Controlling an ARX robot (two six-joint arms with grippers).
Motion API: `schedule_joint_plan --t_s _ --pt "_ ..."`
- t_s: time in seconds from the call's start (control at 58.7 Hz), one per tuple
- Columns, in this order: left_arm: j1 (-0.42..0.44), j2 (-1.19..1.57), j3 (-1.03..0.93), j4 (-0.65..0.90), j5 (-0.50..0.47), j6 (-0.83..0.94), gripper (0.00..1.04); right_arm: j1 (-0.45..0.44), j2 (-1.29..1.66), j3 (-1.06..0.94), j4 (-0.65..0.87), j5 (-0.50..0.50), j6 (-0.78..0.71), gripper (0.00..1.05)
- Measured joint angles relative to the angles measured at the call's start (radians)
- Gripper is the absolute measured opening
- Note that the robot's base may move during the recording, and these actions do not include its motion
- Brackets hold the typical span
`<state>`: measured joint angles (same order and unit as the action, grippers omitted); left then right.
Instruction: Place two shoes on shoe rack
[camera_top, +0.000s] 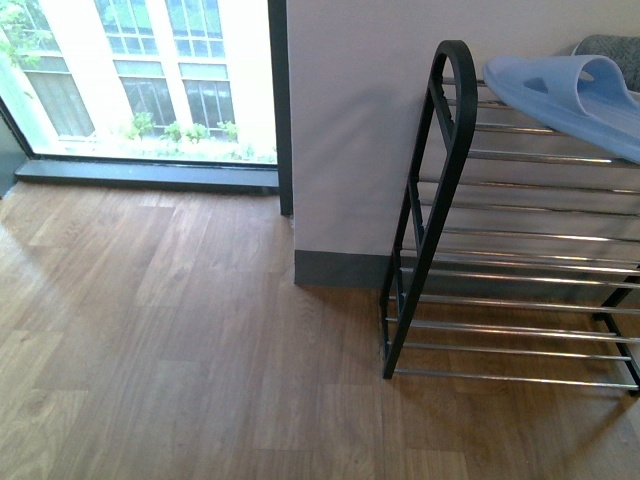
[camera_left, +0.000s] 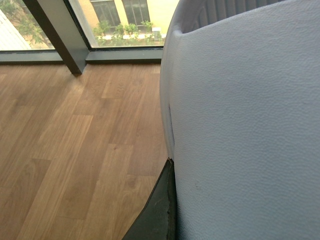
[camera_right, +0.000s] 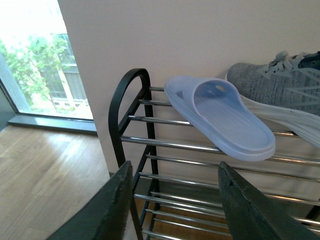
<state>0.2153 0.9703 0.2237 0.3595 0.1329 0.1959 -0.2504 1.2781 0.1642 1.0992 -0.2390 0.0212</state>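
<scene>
Two dark fingers of the right gripper (camera_right: 175, 167), spread wide apart with nothing between them, just in front of the rack. One dark finger only of the left gripper (camera_left: 161, 205) shows, touching a pale, finely grained surface (camera_left: 250, 140) that fills much of its view; whether it grips cannot be told. One wood-plank floor (camera_top: 180, 330). One multi-tier shoe rack (camera_top: 450, 100), black frame with rounded side tops and thin chrome-rod shelves, standing against the wall. One light-blue moulded open-toe slide (camera_right: 225, 122) on the top shelf at its left end, heel at the front edge. One grey knit sneaker (camera_right: 280, 85) with white sole, just beside it, toward the back edge. One pale wall (camera_top: 350, 120); one large window (camera_top: 150, 70) farthest.
</scene>
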Motion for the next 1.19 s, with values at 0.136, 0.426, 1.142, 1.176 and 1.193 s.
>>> schedule_joint_plan --t_s 0.136,0.426,1.142,1.176,1.193 --pt "0.0 0.0 0.0 0.0 0.002 0.0 0.02 0.047 -0.114 -0.053 -0.064 0.046 -0.011 0.21" --pt "0.0 0.0 0.0 0.0 0.002 0.0 0.02 0.119 -0.331 -0.117 -0.217 0.115 -0.018 0.01" --pt "0.0 0.0 0.0 0.0 0.001 0.0 0.02 0.246 -0.808 -0.145 -0.634 0.237 -0.018 0.01" --pt "0.0 0.0 0.0 0.0 0.001 0.0 0.02 0.246 -0.825 -0.145 -0.65 0.237 -0.018 0.01" --pt "0.0 0.0 0.0 0.0 0.001 0.0 0.02 0.246 -0.836 -0.145 -0.66 0.237 -0.018 0.01"
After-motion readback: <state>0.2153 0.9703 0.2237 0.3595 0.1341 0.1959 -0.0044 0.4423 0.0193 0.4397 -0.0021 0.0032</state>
